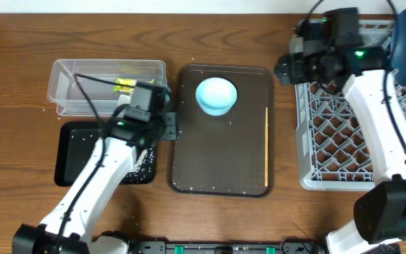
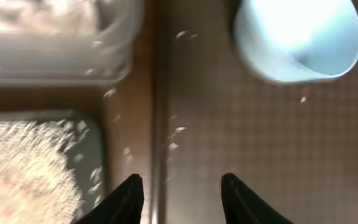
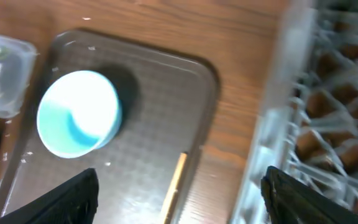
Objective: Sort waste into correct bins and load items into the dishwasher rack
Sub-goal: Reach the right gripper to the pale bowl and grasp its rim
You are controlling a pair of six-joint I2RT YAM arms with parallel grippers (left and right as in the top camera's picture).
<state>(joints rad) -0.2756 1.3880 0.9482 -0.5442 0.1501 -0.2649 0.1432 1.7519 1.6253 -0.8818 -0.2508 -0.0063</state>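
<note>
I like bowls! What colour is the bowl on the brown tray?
The bowl is pale mint, clearest in overhead view.

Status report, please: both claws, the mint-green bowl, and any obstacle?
Left claw open, empty, over the brown tray, left edge. Right claw open, empty, beside the rack. Mint-green bowl on the tray, chopsticks too, not yet loaded. Nothing blocks it.

Two bowls [image 1: 216,95], two bins [image 1: 60,90], one rack [image 1: 330,123]
</note>
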